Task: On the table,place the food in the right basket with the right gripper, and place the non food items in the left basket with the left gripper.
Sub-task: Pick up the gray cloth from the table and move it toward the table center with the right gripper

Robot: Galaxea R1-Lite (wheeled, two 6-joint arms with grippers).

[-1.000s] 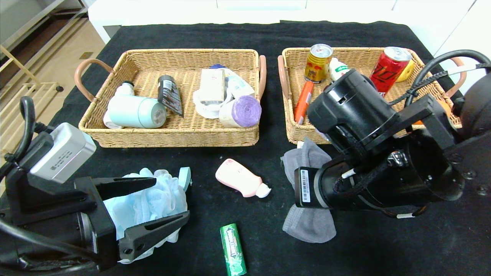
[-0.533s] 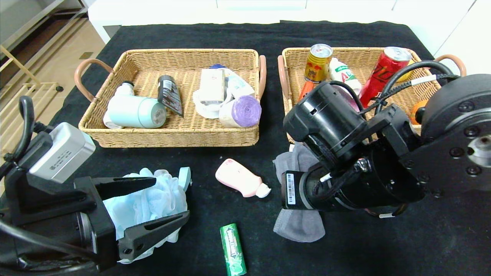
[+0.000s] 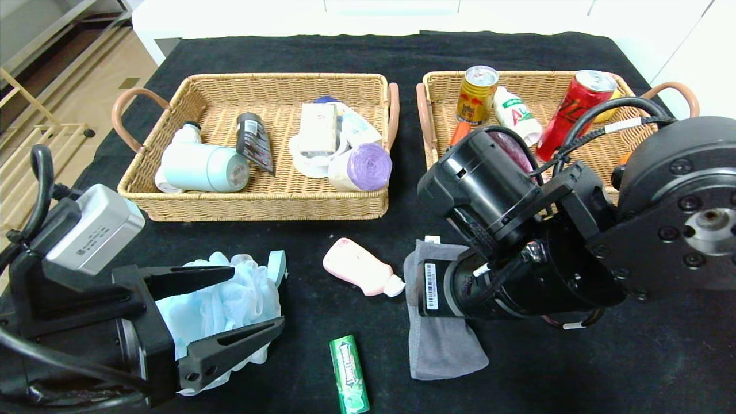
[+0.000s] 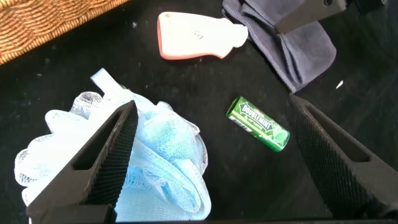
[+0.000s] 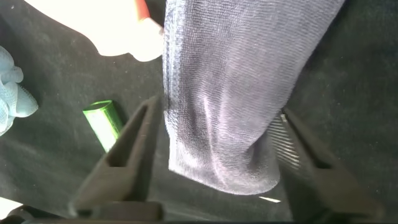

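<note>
Landmark: the green chewing-gum pack [image 3: 349,375], lying flat on the black-clothed table [image 3: 575,374] at its near edge.

Left of the pack: the left gripper [image 3: 244,305] sits low over the table, fingers spread wide and clamping nothing; the light-blue bath pouf [image 3: 221,305] lies on the cloth between and under those fingers; in the left wrist view one finger [image 4: 106,162] overlaps the pouf [image 4: 158,165], while the other stands on the pack's [image 4: 258,124] right side.

Behind the pack, toward the baskets: the pink bottle [image 3: 359,267] lies on its side, white cap pointing at the grey towel [image 3: 440,345]; farther back and to the left, the left basket [image 3: 259,204] holds a mint flask [image 3: 204,167], a dark tube [image 3: 253,141], a white box [image 3: 318,127] and the purple-ended bag roll [image 3: 363,167].

Right of the pack: the towel is draped flat on the table, its upper part under the right arm; the right gripper [image 5: 211,155] hovers directly over the towel [image 5: 236,106], fingers released and parted to either side of the folded cloth, not closed on it; the pack [image 5: 104,123] shows beyond one finger.

Far behind the pack, to the right: the right basket [image 3: 428,115] contains a gold can [image 3: 476,95], a white bottle [image 3: 517,115], a red can [image 3: 569,112] and an orange sausage [image 3: 458,132], partly hidden by the right arm.
</note>
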